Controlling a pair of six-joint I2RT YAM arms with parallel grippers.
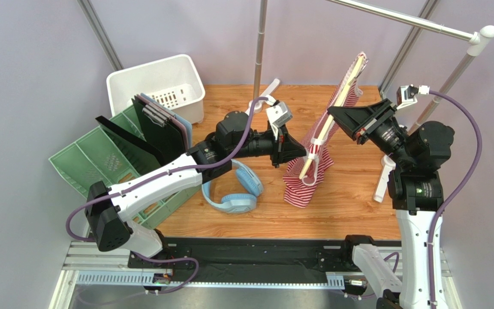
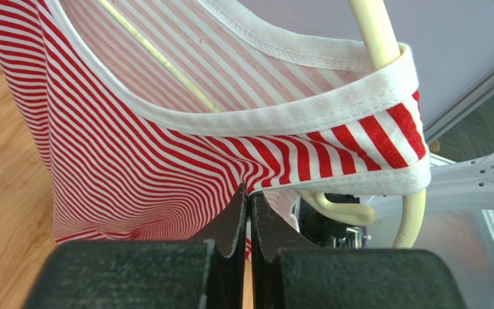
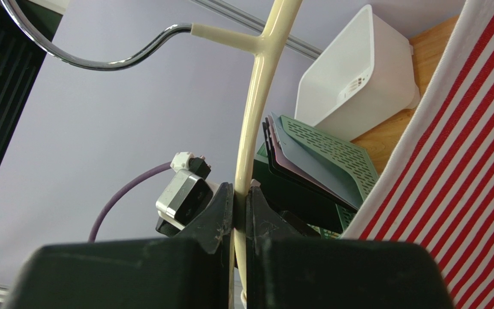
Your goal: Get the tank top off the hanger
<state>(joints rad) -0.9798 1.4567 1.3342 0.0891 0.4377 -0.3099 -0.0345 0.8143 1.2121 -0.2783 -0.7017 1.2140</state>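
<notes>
The right fingers (image 3: 217,215) clamped the hanger (image 3: 258,96) while the left fingers (image 2: 230,219) pinched the tank top (image 2: 133,161) beneath its strap (image 2: 333,109), which next seemingly needed drawing off the hanger's end.

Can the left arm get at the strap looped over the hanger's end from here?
Probably yes: the left gripper pinches the tank top just below that strap, nothing between; the right gripper holds the hanger.

On the wooden tabletop (image 1: 352,212), back left: a white slotted bin (image 1: 156,84). Just in front of it, a green mesh file rack (image 1: 92,161) holding dark upright folders (image 1: 159,125). Nearer the middle, light-blue headphones (image 1: 246,180) lying flat. Overhead at right, a silver rail (image 1: 410,22).
</notes>
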